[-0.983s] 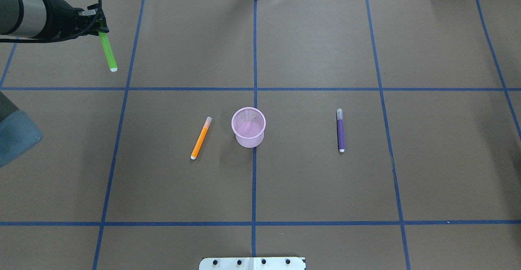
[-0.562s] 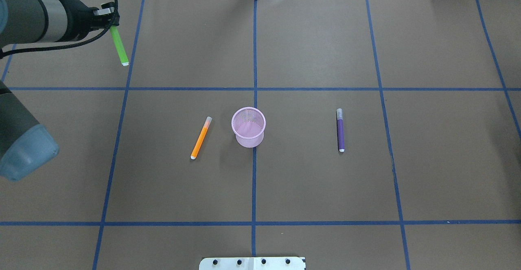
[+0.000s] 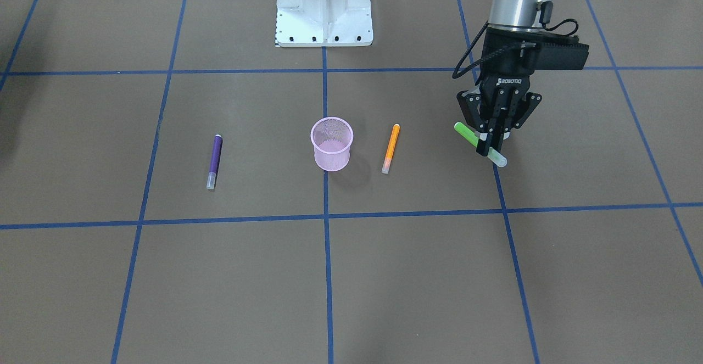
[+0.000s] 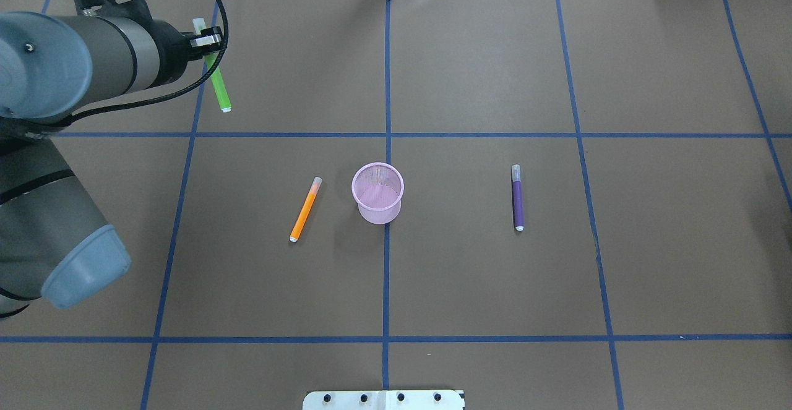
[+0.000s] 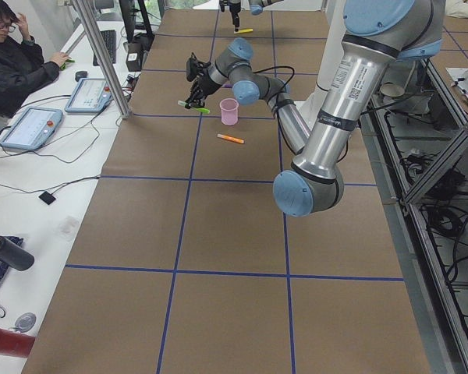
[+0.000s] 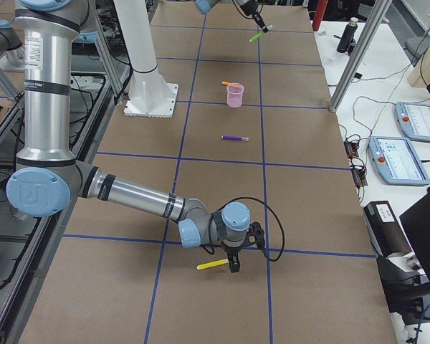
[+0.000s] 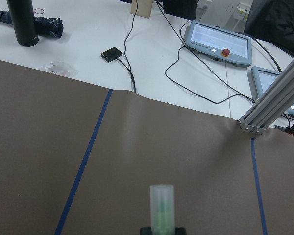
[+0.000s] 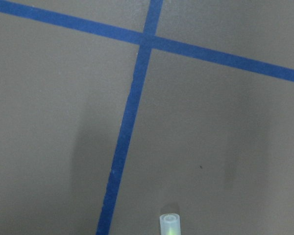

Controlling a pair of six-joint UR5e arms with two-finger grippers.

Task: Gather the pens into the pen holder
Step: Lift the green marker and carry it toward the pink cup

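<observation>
The left gripper [image 3: 486, 145] is clamped on the slim green pen with a translucent whitish cap [image 3: 467, 134], pinching it close to the cap end, the pen slanted. In the overhead view this gripper [image 4: 208, 40] sits towards 10 o'clock from the small round pink wire-mesh pen holder [image 4: 378, 212], well apart from it, and the green pen's [image 4: 219, 86] uncapped end points to about 5 o'clock.

The pen holder [image 3: 332, 156] stands upright near the middle of the brown-paper table with blue tape lines [image 4: 495, 274]. Seen from overhead, the slim orange pen [image 4: 305, 210] lies near the holder at its 9 o'clock, not touching, cap towards 1 o'clock. The slim purple pen [image 4: 518, 198] lies at the holder's 3 o'clock, farther off, cap towards 12.

In the exterior right view the right gripper [image 6: 234, 266] is low over the table with the slim yellow pen [image 6: 213, 264] at its 9 o'clock; I cannot tell whether its fingers grip it
</observation>
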